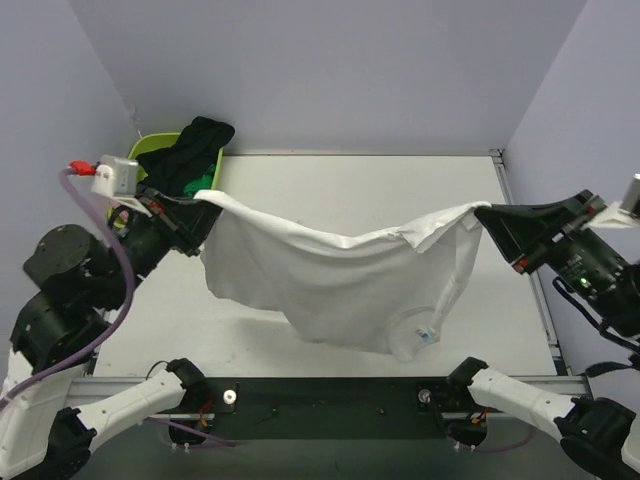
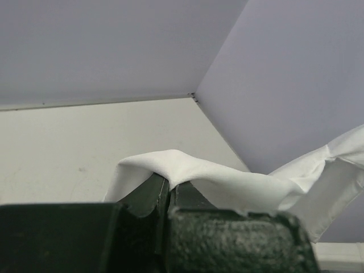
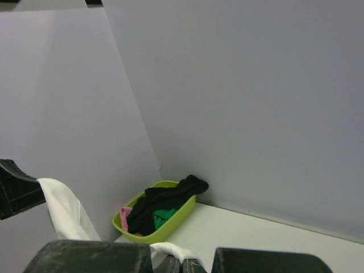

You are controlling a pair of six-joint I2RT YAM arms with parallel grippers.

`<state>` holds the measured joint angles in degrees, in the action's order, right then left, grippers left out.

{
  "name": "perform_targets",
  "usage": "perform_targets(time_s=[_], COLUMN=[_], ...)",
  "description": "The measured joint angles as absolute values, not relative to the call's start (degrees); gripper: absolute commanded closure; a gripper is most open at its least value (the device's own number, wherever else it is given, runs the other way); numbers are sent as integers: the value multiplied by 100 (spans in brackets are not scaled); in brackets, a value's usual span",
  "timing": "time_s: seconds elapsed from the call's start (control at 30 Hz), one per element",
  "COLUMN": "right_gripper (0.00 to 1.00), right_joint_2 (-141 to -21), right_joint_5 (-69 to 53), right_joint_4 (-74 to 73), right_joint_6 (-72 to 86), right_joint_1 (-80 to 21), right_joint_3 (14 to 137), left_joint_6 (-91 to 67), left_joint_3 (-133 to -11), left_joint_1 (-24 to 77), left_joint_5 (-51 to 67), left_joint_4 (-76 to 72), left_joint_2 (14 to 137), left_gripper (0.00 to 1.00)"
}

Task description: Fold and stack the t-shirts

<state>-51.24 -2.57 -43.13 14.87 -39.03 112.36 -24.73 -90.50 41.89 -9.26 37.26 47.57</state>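
Note:
A large white t-shirt (image 1: 340,275) hangs stretched in the air between both arms, its lower part sagging toward the table. My left gripper (image 1: 203,197) is shut on its left corner; in the left wrist view the white cloth (image 2: 187,173) bulges over my closed jaws (image 2: 169,185). My right gripper (image 1: 484,213) is shut on the right corner, and a small white fold (image 3: 170,248) shows over its closed jaws in the right wrist view. Black (image 3: 165,199), green (image 3: 165,215) and pink (image 3: 125,216) t-shirts lie in the basket.
A lime green plastic basket (image 1: 150,148) stands in the back left corner against the walls, also seen in the right wrist view as the basket (image 3: 170,224). The white table (image 1: 350,180) runs behind the hanging shirt. Grey walls close in three sides.

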Motion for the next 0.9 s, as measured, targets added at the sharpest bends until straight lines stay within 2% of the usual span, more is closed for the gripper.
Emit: perform_targets(time_s=[0.17,0.27,0.3,0.33,0.37,0.4,0.53,0.67,0.77,0.9], right_gripper=[100,100,100,51,19,0,0,0,0,0], right_joint_2=[-5754,-6394,-6556,-6908,-7203,-7456,-8602,-8748,-8232,-6984], right_joint_5=[567,753,722,598,484,416,290,207,174,298], right_joint_4=[-4193,-4132,-4095,-4060,-4036,-4023,-3994,-3968,-3839,-3669], right_joint_6=[1398,1374,1391,1457,1529,1632,1850,2040,2152,2259], right_joint_1=[-3870,-3454,-3188,-2742,-2344,-2058,-1297,-1334,-1520,-2174], right_joint_3=[10680,10532,10536,10575,10637,10696,11083,10724,10156,9223], left_joint_6=[-2482,-2528,-2550,-2635,-2698,-2738,-3164,-3503,-3649,-3691], left_joint_3=[-8132,-7806,-7756,-7719,-7717,-7717,-7907,-7776,-7133,-6416], left_joint_1=[4145,3782,3605,3208,2880,2604,1404,825,978,1623], left_joint_5=[-1109,-1015,-943,-711,-541,-427,89,591,825,937], left_joint_4=[3352,3175,3107,3011,2932,2853,2569,2399,2213,2263], left_joint_2=[5253,5874,6080,6410,6674,6886,7902,8237,7570,6108], left_gripper=[100,100,80,48,19,3,3,3,3,3])
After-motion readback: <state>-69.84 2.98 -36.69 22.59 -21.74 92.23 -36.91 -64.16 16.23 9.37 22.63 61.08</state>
